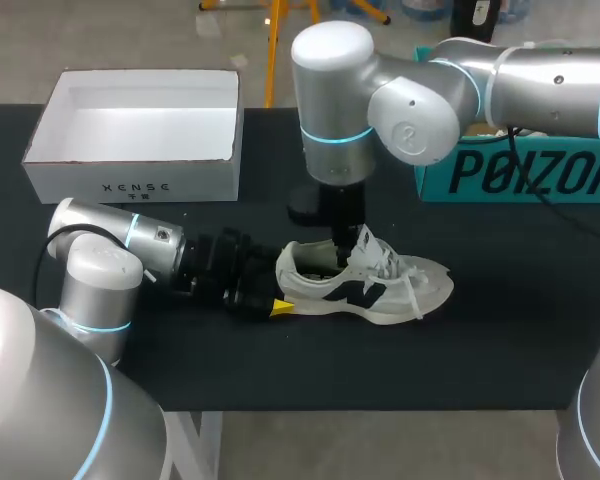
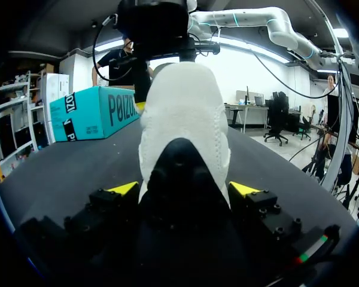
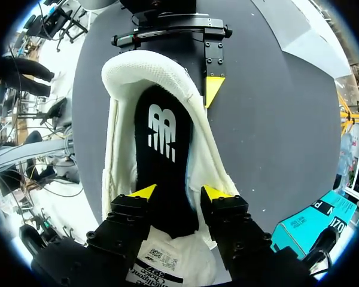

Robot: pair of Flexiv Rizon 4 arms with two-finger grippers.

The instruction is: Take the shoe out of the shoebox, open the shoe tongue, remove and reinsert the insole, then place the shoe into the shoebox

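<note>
Shoe (image 1: 365, 285) on table (image 1: 500, 340), outside white shoebox (image 1: 130, 185); left claw (image 2: 183, 189) clamps heel (image 2: 182, 119), right claw (image 3: 179, 192) is part open at the shoe opening.

Teal box (image 1: 520, 172) on black table (image 1: 500, 340).

table (image 1: 500, 330): black matte top, spans the scene from left to right | near edge: straight, runs across the near side | teal box (image 1: 520, 170): far right on the table, lies flat, large dark lettering on its near side | light: even, from above, soft grey sheen on the tabletop
</note>
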